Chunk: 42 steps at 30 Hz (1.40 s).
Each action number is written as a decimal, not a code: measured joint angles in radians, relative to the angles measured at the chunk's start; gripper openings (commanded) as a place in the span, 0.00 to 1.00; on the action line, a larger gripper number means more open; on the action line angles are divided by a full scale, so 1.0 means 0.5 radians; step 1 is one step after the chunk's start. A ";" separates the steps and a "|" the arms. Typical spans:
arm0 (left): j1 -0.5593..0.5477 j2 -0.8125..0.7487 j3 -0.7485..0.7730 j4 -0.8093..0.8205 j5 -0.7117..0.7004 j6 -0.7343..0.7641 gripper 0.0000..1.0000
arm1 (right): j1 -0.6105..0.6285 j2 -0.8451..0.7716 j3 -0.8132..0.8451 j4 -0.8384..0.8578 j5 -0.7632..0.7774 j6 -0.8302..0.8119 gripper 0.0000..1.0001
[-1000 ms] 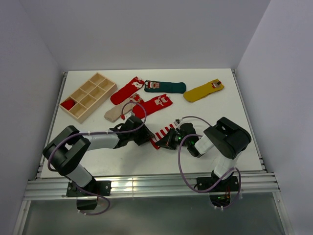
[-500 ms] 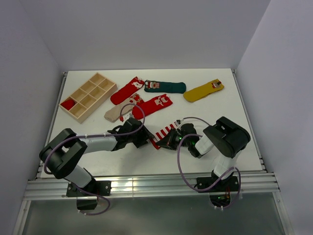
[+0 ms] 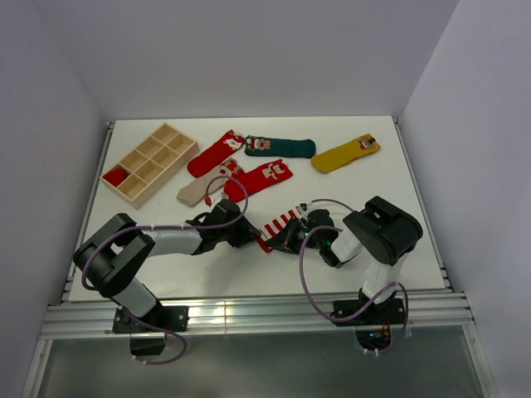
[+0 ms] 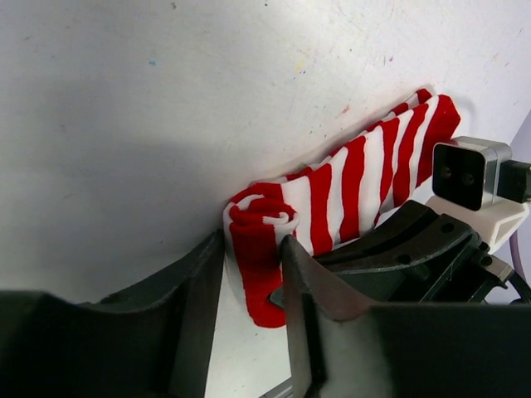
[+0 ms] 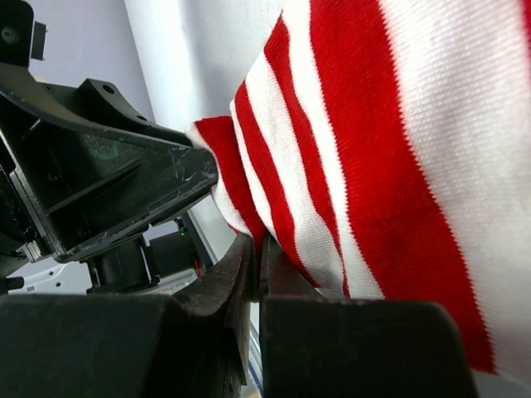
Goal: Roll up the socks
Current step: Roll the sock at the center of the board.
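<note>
Two arms meet over the red-and-white striped sock (image 3: 278, 225), which lies on the near middle of the tabletop (image 3: 348, 199). One end of it is already curled into a small roll (image 4: 261, 220). Your right gripper (image 5: 255, 253) is closed and rests against the flat part; whether fabric is pinched in it, I cannot tell. Your left gripper (image 4: 251, 242) stands partly open around the roll, with one finger touching it and the other just beside it. I think you should close gently on the roll and turn it toward the flat end in short steps, while the right gripper holds the fabric stretched; otherwise the roll may loosen.

Pale walls (image 3: 249, 58) close the room on three sides. The white tabletop carries a wooden tray (image 3: 166, 176) at far left. Behind the arms, lying flat, are a red sock (image 3: 216, 153), a second red sock (image 3: 261, 178), a dark green sock (image 3: 280, 148), a mustard yellow sock (image 3: 346, 155) and a beige sock (image 3: 195, 192).
</note>
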 measured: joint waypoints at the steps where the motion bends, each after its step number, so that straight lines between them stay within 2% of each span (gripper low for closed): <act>1: 0.000 0.016 0.012 0.005 0.004 -0.001 0.34 | 0.000 0.000 0.000 0.000 -0.001 0.000 0.00; 2: -0.001 0.034 0.028 0.002 0.007 0.005 0.27 | -0.001 0.000 0.000 -0.001 -0.001 -0.001 0.01; 4: -0.001 0.070 0.058 -0.002 0.014 0.013 0.20 | -0.003 0.000 0.001 -0.001 -0.001 -0.005 0.01; 6: -0.002 0.095 0.089 -0.016 0.014 0.021 0.06 | -0.006 0.000 0.005 -0.007 -0.001 -0.016 0.04; 8: -0.005 0.108 0.121 -0.047 0.011 0.038 0.00 | -0.009 -0.018 0.012 -0.041 0.001 -0.038 0.11; 10: -0.009 0.121 0.171 -0.117 0.006 0.063 0.00 | -0.011 -0.072 0.028 -0.128 0.011 -0.095 0.19; 11: -0.012 0.127 0.203 -0.164 -0.001 0.075 0.00 | -0.011 -0.111 0.036 -0.186 0.021 -0.129 0.27; 15: -0.042 0.166 0.414 -0.477 -0.094 0.175 0.01 | -0.010 -0.317 0.088 -0.510 0.099 -0.334 0.37; 23: -0.062 0.276 0.809 -1.094 -0.412 0.401 0.00 | -0.005 -0.764 0.246 -1.203 0.459 -0.734 0.34; 27: -0.066 0.347 0.923 -1.260 -0.480 0.475 0.00 | -0.005 -0.771 0.399 -1.407 0.648 -0.894 0.33; 34: -0.082 0.580 1.279 -1.601 -0.533 0.620 0.00 | -0.005 -0.494 0.591 -1.448 0.771 -1.040 0.31; 42: -0.092 0.707 1.510 -1.901 -0.544 0.735 0.00 | -0.005 -0.261 0.707 -1.323 0.764 -1.115 0.31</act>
